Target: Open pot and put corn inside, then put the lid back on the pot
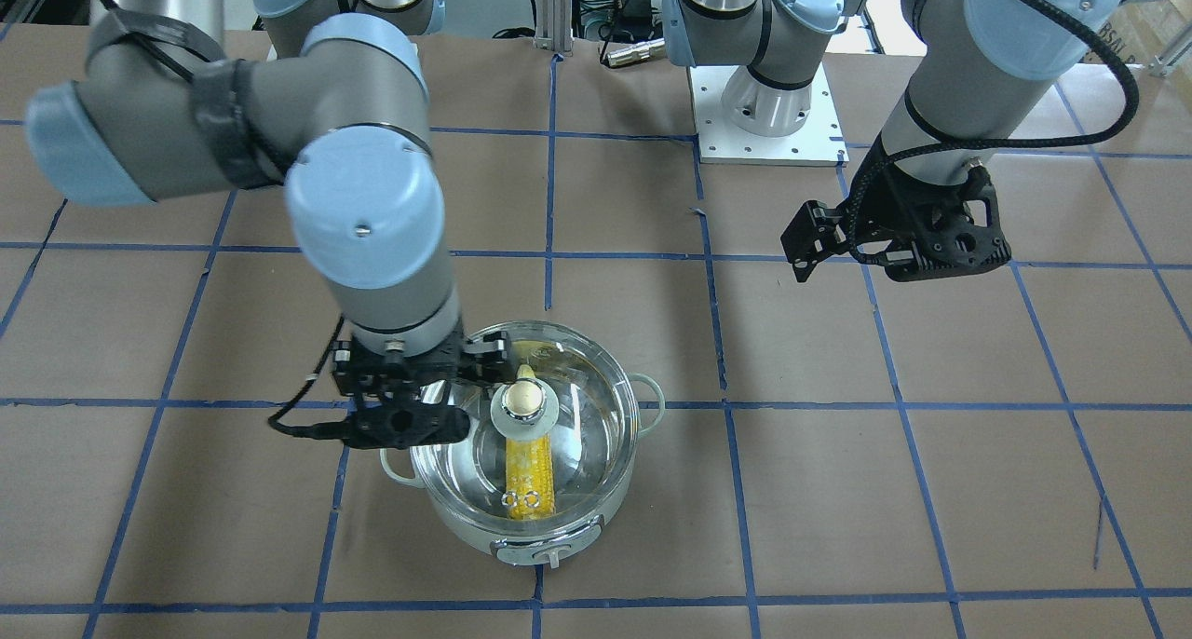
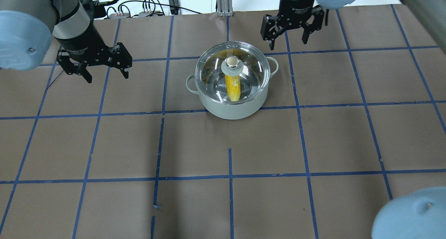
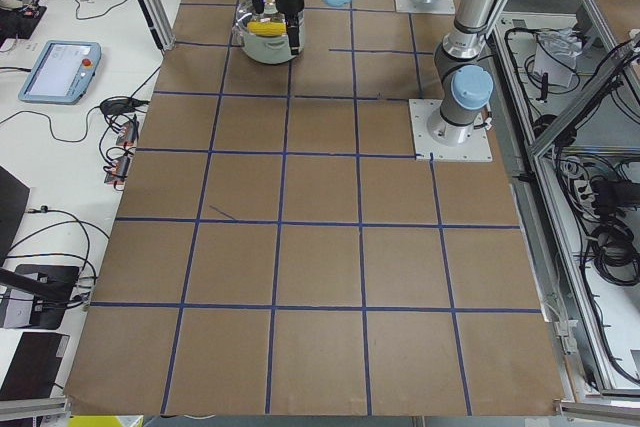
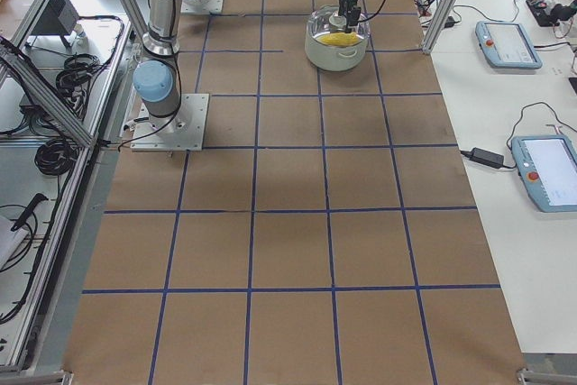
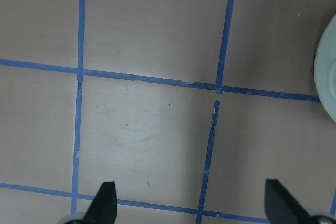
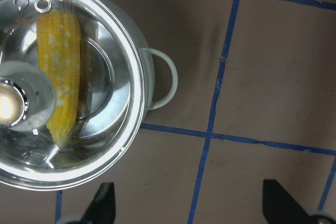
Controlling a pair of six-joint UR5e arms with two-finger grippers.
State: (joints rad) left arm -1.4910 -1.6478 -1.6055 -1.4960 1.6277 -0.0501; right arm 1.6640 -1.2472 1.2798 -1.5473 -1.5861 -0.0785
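The pale-green pot (image 2: 230,110) stands at the table's far middle. The clear glass lid (image 2: 251,67) with its beige knob (image 2: 232,62) sits on it. The yellow corn (image 2: 232,88) lies inside, seen through the glass. My right gripper (image 2: 288,41) is open and empty, raised just off the pot's right handle (image 6: 164,80), not touching. The right wrist view shows the lid (image 6: 113,51) and the corn (image 6: 60,87) under it. My left gripper (image 2: 106,75) is open and empty, well to the pot's left over bare table. The pot's edge (image 5: 328,66) shows in the left wrist view.
Brown paper with a blue tape grid (image 2: 230,176) covers the table. The left arm's white base plate (image 1: 768,141) lies at the robot's side. Cables and boxes (image 2: 150,9) lie beyond the far edge. Tablets (image 4: 509,42) lie on a side bench.
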